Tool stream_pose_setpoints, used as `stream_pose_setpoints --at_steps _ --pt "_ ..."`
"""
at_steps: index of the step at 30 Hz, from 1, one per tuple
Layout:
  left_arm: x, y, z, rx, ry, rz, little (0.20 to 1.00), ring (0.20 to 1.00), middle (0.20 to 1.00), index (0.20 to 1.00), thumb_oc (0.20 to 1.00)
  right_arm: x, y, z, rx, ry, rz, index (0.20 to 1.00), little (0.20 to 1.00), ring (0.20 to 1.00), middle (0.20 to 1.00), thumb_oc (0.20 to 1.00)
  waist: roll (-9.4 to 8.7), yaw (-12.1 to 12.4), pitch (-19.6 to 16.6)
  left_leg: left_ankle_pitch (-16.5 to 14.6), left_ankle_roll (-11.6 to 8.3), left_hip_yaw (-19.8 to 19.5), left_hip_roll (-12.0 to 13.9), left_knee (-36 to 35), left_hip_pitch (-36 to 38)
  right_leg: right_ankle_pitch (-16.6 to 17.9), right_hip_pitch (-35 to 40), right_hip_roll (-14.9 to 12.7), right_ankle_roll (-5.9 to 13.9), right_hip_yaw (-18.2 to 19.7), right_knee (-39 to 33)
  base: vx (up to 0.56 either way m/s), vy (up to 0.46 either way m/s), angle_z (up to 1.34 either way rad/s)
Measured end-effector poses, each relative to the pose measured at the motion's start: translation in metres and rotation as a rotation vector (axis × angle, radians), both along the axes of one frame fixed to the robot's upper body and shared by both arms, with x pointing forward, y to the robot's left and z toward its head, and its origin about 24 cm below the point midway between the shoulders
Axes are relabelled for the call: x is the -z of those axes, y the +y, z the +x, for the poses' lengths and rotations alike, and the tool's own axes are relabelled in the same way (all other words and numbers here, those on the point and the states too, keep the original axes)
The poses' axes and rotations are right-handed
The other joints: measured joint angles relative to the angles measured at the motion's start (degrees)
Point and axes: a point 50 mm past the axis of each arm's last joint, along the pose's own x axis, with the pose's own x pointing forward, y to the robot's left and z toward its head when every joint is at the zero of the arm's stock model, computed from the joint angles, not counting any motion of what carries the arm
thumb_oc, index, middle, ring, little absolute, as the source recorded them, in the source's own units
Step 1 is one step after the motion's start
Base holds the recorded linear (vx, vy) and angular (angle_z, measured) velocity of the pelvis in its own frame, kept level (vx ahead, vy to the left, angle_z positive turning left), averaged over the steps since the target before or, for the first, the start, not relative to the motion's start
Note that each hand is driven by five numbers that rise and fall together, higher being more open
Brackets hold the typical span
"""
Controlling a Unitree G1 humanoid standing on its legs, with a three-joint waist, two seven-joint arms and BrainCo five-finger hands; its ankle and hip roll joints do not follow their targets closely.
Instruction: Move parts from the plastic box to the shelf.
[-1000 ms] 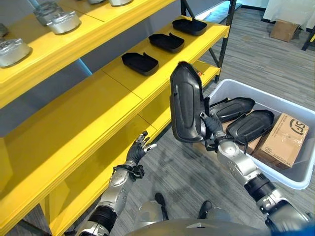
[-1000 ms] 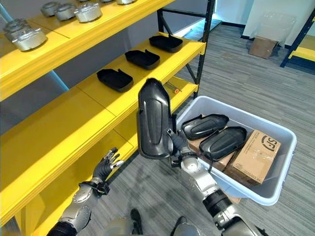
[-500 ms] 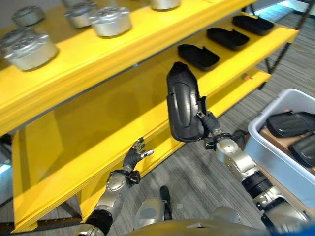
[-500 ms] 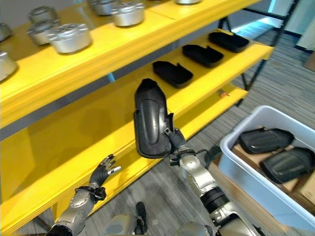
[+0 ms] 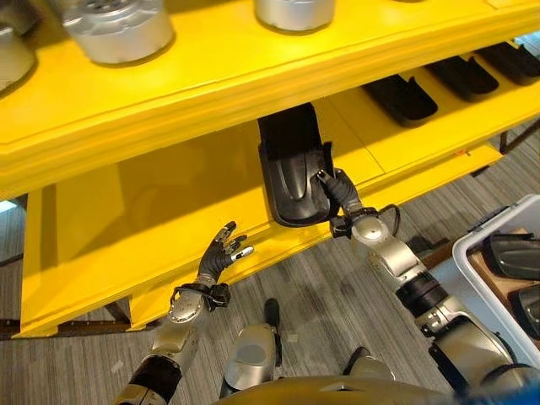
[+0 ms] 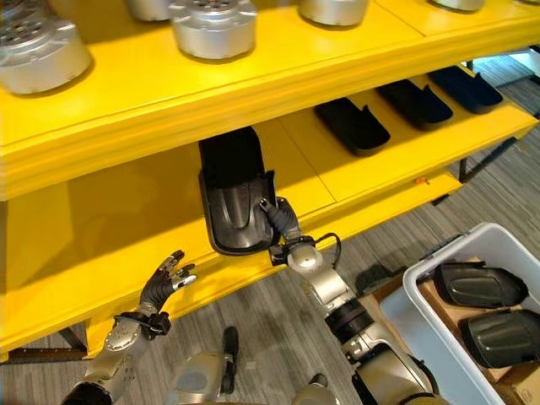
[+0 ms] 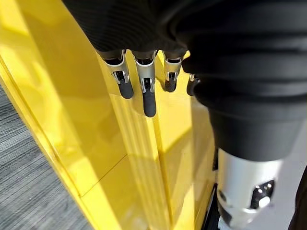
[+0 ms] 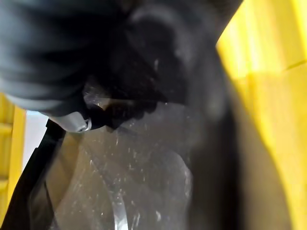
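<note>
My right hand (image 6: 282, 223) is shut on the near end of a long black moulded part (image 6: 231, 196). The part lies over the yellow middle shelf (image 6: 329, 173), its far end tucked beneath the upper shelf. Whether it rests on the board I cannot tell. In the right wrist view the black part (image 8: 144, 177) shows close up against the yellow shelf. My left hand (image 5: 221, 256) hovers open below the shelf's front edge, fingers (image 7: 149, 98) straight and holding nothing. The white plastic box (image 6: 422, 272) at lower right holds more black parts (image 6: 472, 283).
Three black parts (image 6: 354, 125) lie in a row further right on the middle shelf. Silver round metal parts (image 6: 215, 25) stand on the upper shelf, which overhangs the middle one. Grey floor runs between the shelf and the box.
My right hand carried the black part forward and tipped it from upright down over the middle shelf, under the upper shelf. The camera has also moved closer to the shelf. My left hand stays open.
</note>
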Motion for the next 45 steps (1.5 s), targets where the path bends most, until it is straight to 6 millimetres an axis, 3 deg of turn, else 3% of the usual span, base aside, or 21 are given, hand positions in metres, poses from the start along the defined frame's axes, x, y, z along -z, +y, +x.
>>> stream_pose_setpoints --at_steps 3,6,7,8,9,10,12,13,16,19,21,22,27,32,37,38,39,41,42,43,45 --pt "-0.001 -0.002 0.002 0.016 -0.001 0.0 1.0 1.0 1.0 1.0 1.0 0.007 0.002 0.0 0.004 0.038 -0.005 0.2 0.2 0.2 0.2 0.2 -0.84 1.0 0.4 -1.3 1.14 -0.2 -0.8 2.1 -0.8 0.4 -0.4 -1.2 -0.45 -0.3 2.6 0.02 0.16 0.14" --pt "-0.003 -0.008 0.008 0.069 -0.015 0.058 1.0 1.0 1.0 1.0 1.0 0.023 -0.007 0.001 0.028 0.098 -0.053 0.2 0.2 0.2 0.2 0.2 -1.14 0.7 0.6 -1.4 1.54 -0.6 -0.5 0.6 0.1 3.4 -4.3 -2.8 -2.96 1.0 11.6 0.02 0.1 0.26" --pt "-0.003 -0.012 0.009 0.089 -0.015 0.066 1.0 1.0 1.0 1.0 1.0 0.024 -0.011 0.002 0.037 0.102 -0.063 0.2 0.2 0.2 0.2 0.2 -0.94 0.0 0.7 -0.3 3.05 -2.1 -0.8 -0.7 1.0 3.5 -6.3 -2.6 -2.51 3.7 14.5 0.01 0.017 0.56" --pt "-0.003 -0.014 0.01 0.104 -0.014 0.069 1.0 1.0 1.0 1.0 1.0 0.023 -0.015 0.002 0.044 0.099 -0.068 0.2 0.2 0.2 0.2 0.2 -0.44 -1.4 0.9 1.6 3.51 -4.5 -0.7 -2.2 1.6 -1.0 -7.7 1.7 -0.02 9.8 16.4 0.03 -0.051 0.77" --pt "-0.004 -0.016 0.012 0.118 -0.018 0.074 1.0 1.0 1.0 1.0 1.0 0.022 -0.019 0.003 0.05 0.096 -0.069 0.2 0.2 0.2 0.2 0.2 -0.22 -2.4 1.1 2.7 3.65 -6.5 -0.7 -4.6 2.2 -3.4 -9.1 6.6 0.38 13.4 15.3 0.0 -0.092 0.75" --pt "-0.004 -0.018 0.013 0.129 -0.019 0.078 1.0 1.0 1.0 1.0 1.0 0.022 -0.022 0.003 0.057 0.096 -0.072 0.2 0.2 0.2 0.2 0.2 -0.33 -2.9 1.1 2.9 3.78 -6.6 -0.9 -5.9 2.5 -3.9 -10.6 9.1 -0.14 14.9 13.5 -0.02 -0.101 0.5" --pt "-0.006 -0.022 0.014 0.144 -0.025 0.078 1.0 1.0 1.0 1.0 1.0 0.018 -0.028 0.007 0.066 0.09 -0.071 0.2 0.2 0.2 0.2 0.2 -0.55 -3.6 1.0 3.0 3.98 -5.7 -1.7 -6.2 1.7 -2.8 -13.1 10.9 -0.03 14.3 7.3 0.05 -0.127 0.32" --pt "-0.006 -0.026 0.015 0.15 -0.027 0.07 1.0 1.0 1.0 1.0 1.0 0.017 -0.032 0.008 0.082 0.09 -0.069 0.2 0.2 0.2 0.2 0.2 -0.43 -4.3 1.2 3.3 4.47 -5.7 -2.3 -6.1 1.7 -2.2 -14.6 10.3 0.41 14.1 4.4 0.1 -0.183 0.36" --pt "-0.004 -0.031 0.015 0.155 -0.025 0.056 1.0 1.0 1.0 1.0 1.0 0.02 -0.04 0.008 0.096 0.104 -0.084 0.2 0.2 0.2 0.2 0.2 0.04 -5.2 1.2 3.3 4.38 -8.6 -2.7 -6.0 1.6 4.5 -13.9 9.2 2.95 20.2 -5.6 0.09 -0.176 0.49" --pt "-0.002 -0.03 0.013 0.164 -0.016 0.065 1.0 1.0 1.0 1.0 1.0 0.025 -0.05 0.009 0.116 0.127 -0.104 0.2 0.2 0.2 0.2 0.2 -0.6 -5.3 1.0 3.5 4.02 -11.9 -2.8 -6.2 2.5 6.7 -10.6 8.0 2.96 20.5 -8.4 0.03 -0.155 0.65" --pt "-0.004 -0.018 0.009 0.162 -0.018 0.105 1.0 1.0 1.0 1.0 1.0 0.026 -0.048 0.009 0.093 0.142 -0.079 0.2 0.2 0.2 0.2 0.2 -3.54 -4.5 -0.3 4.3 1.9 -13.3 -3.9 -7.2 2.4 7.0 -6.9 8.2 2.7 20.4 -9.7 0.0 -0.286 0.59" --pt "-0.006 -0.016 0.01 0.157 -0.023 0.104 1.0 1.0 1.0 1.0 1.0 0.026 -0.051 0.011 0.1 0.144 -0.076 0.2 0.2 0.2 0.2 0.2 -3.41 -5.0 0.1 4.3 0.87 -14.3 -3.4 -7.1 2.1 9.1 -5.8 9.1 0.49 20.4 -11.2 -0.01 -0.193 0.37" --pt "-0.008 -0.005 0.01 0.082 -0.033 0.074 1.0 1.0 1.0 1.0 1.0 0.031 -0.058 0.012 0.135 0.176 -0.096 0.2 0.2 0.2 0.2 0.2 -2.81 -4.3 0.3 4.4 -3.95 -15.5 2.3 -9.2 3.8 8.1 -3.4 14.7 -1.76 17.2 -13.4 0.07 -0.254 0.11" --pt "-0.011 -0.014 0.01 0.073 -0.037 0.011 1.0 1.0 1.0 1.0 1.0 0.03 -0.064 0.013 0.165 0.197 -0.124 0.2 0.2 0.2 0.2 0.2 -1.79 -4.1 0.8 4.8 -4.27 -15.1 3.5 -11.0 4.2 8.1 -2.8 15.6 -3.35 15.8 -14.0 0.01 -0.171 0.13" --pt "-0.017 -0.028 0.019 0.105 -0.063 -0.033 1.0 1.0 1.0 1.0 1.0 0.026 -0.086 0.02 0.238 0.213 -0.194 0.2 0.2 0.2 0.2 0.2 0.51 -4.3 2.2 5.5 -3.42 -9.0 5.9 -11.6 1.9 7.8 -3.3 15.9 -4.6 12.1 -13.7 -0.05 -0.105 0.39" --pt "-0.02 -0.03 0.022 0.121 -0.072 -0.034 1.0 1.0 1.0 1.0 1.0 0.025 -0.092 0.021 0.263 0.211 -0.204 0.2 0.2 0.2 0.2 0.2 0.77 -4.9 2.5 4.4 -1.92 -4.3 6.9 -12.1 1.6 7.5 -3.2 15.3 -5.1 10.5 -13.5 -0.09 -0.011 1.04" --pt "-0.023 -0.034 0.027 0.148 -0.082 -0.036 1.0 1.0 1.0 1.0 1.0 0.022 -0.1 0.021 0.297 0.209 -0.213 0.2 0.2 0.2 0.2 0.2 0.29 -6.5 2.6 2.7 -1.45 3.9 8.1 -12.3 1.5 7.2 -3.5 13.8 -5.74 7.2 -13.5 -0.14 -0.002 1.42" --pt "-0.031 -0.05 0.036 0.216 -0.107 -0.056 1.0 1.0 1.0 1.0 1.0 0.009 -0.119 0.026 0.358 0.176 -0.226 0.2 0.2 0.2 0.2 0.2 1.26 -8.5 3.5 2.9 -2.11 13.3 10.6 -10.3 1.1 6.6 -4.3 11.5 -5.7 3.0 -12.2 -0.21 0.056 1.25" --pt "-0.034 -0.057 0.038 0.242 -0.118 -0.061 1.0 1.0 1.0 1.0 1.0 0.002 -0.127 0.028 0.379 0.157 -0.244 0.2 0.2 0.2 0.2 0.2 2.6 -9.7 4.0 3.1 -2.22 15.3 11.3 -9.2 1.4 6.2 -4.3 11.2 -5.16 1.8 -11.5 -0.19 0.106 0.91" --pt "-0.038 -0.068 0.044 0.274 -0.137 -0.078 1.0 1.0 1.0 1.0 1.0 -0.011 -0.14 0.032 0.411 0.122 -0.269 0.2 0.2 0.2 0.2 0.2 4.98 -11.2 5.0 6.1 -2.47 16.3 11.8 -8.7 1.3 5.3 -4.7 10.5 -4.15 0.2 -9.4 -0.14 0.097 0.91" --pt "-0.055 -0.086 0.058 0.34 -0.195 -0.084 1.0 1.0 1.0 1.0 1.0 -0.044 -0.158 0.043 0.483 0.041 -0.296 0.2 0.2 0.2 0.2 0.2 5.89 -11.3 7.5 8.3 -3.02 15.9 8.8 -8.4 -0.5 3.5 -9.0 6.4 -2.27 0.0 -3.1 -0.09 0.061 0.51"
